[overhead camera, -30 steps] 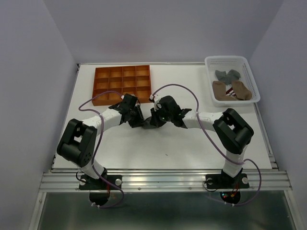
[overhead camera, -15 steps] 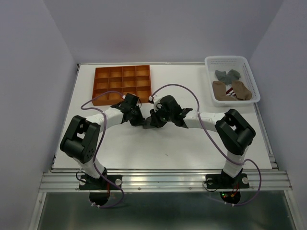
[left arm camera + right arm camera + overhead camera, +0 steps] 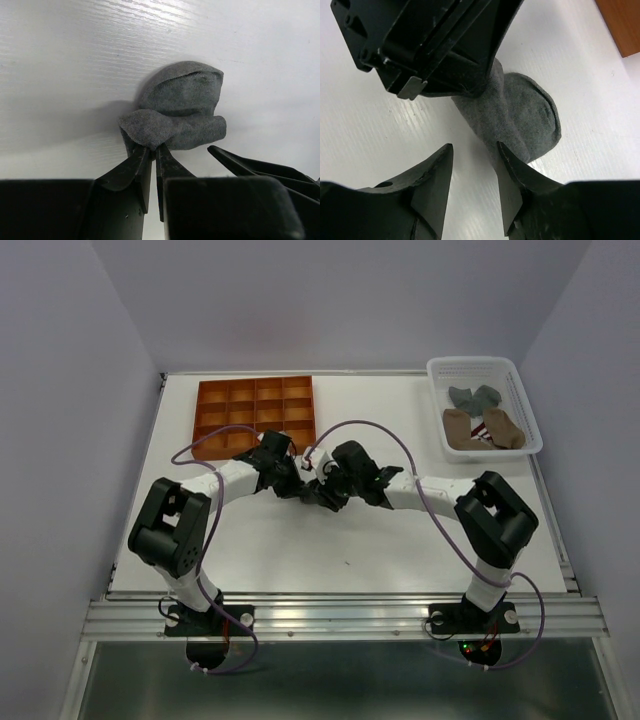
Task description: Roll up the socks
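top external, white table [image 3: 400, 550], lilac walls [image 3: 60, 420], grey sock [image 3: 182, 107]

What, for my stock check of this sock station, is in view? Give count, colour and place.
grey sock: 1, grey, bunched on the middle of the table
tan socks: 2, tan-brown, in the basket, near end
grey basket socks: count unclear, grey, in the basket, far end
striped piece: 1, red-white, between the tan socks
basket: 1, white, far right corner
tray: 1, orange, divided, far side, left of centre
table: 1, white
cables: 2, purple, along the arms
left pincer: 1, black, shut on the grey sock's edge
right pincer: 1, black, open beside that sock
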{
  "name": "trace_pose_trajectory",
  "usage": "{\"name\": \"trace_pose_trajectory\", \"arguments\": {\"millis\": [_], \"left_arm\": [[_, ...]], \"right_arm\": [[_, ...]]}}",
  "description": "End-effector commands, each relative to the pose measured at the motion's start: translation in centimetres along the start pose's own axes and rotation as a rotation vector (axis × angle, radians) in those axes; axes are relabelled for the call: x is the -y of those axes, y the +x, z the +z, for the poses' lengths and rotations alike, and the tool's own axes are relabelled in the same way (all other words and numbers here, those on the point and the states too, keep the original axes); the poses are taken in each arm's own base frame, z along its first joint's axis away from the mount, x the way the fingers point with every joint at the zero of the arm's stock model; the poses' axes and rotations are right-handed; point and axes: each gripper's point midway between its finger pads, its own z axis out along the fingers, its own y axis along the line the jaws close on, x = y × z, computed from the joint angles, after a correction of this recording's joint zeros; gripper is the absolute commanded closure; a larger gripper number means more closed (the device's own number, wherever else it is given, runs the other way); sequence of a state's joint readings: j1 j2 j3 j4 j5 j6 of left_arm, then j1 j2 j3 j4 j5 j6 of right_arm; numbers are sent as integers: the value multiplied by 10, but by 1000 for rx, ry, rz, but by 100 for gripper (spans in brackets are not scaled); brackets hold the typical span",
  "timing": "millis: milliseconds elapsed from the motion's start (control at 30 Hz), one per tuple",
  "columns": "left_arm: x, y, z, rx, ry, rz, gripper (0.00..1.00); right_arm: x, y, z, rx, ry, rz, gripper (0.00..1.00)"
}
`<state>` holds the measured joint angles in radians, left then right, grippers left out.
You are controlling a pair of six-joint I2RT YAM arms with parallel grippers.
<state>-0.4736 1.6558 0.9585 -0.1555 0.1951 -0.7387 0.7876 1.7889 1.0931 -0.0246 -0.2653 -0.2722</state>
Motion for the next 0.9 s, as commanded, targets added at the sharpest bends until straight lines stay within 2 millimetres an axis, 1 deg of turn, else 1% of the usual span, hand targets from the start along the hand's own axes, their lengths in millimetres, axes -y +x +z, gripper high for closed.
{"name": "trace_pose_trajectory", "arguments": {"millis": [0, 67, 100, 200, 233, 300, 433, 533, 567, 633, 700, 733, 767, 833, 867], "left_arm": [[10, -8, -3, 5, 25, 19, 81], [11, -9, -3, 8, 27, 19, 81], [11, -8, -3, 5, 25, 19, 81], [12, -9, -3, 3, 30, 20, 81], [11, -8, -2, 1, 30, 19, 81], [10, -8, -1, -2, 26, 17, 81], [8, -6, 0, -12, 25, 15, 80], [8, -8, -2, -5, 31, 13, 76], [8, -9, -3, -1, 31, 11, 74], [10, -12, -9, 14, 43, 9, 70], [9, -17, -14, 33, 43, 1, 67], [8, -18, -17, 41, 44, -1, 67], [8, -20, -22, 54, 48, -2, 64], [4, -21, -26, 69, 39, -7, 62], [5, -23, -29, 78, 41, -4, 60]], "right_arm": [[8, -14, 3, -2, 34, -141, 54], [8, -13, 7, -5, 28, -151, 54], [5, -13, 9, -11, 21, -163, 54], [17, -2, 16, -52, 78, -174, 54], [19, -2, 18, -57, 83, -178, 54], [23, 6, 24, -81, 95, -190, 54], [25, 10, 30, -95, 96, -199, 55], [22, 13, 33, -97, 83, -186, 60], [22, 11, 33, -92, 83, -180, 65], [17, 10, 34, -81, 58, -161, 68], [12, 7, 32, -69, 42, -126, 74], [10, 3, 31, -57, 36, -111, 75], [9, 1, 30, -51, 32, -98, 76], [2, -4, 28, -46, 8, -31, 79], [0, -7, 28, -50, -2, -5, 82]]}}
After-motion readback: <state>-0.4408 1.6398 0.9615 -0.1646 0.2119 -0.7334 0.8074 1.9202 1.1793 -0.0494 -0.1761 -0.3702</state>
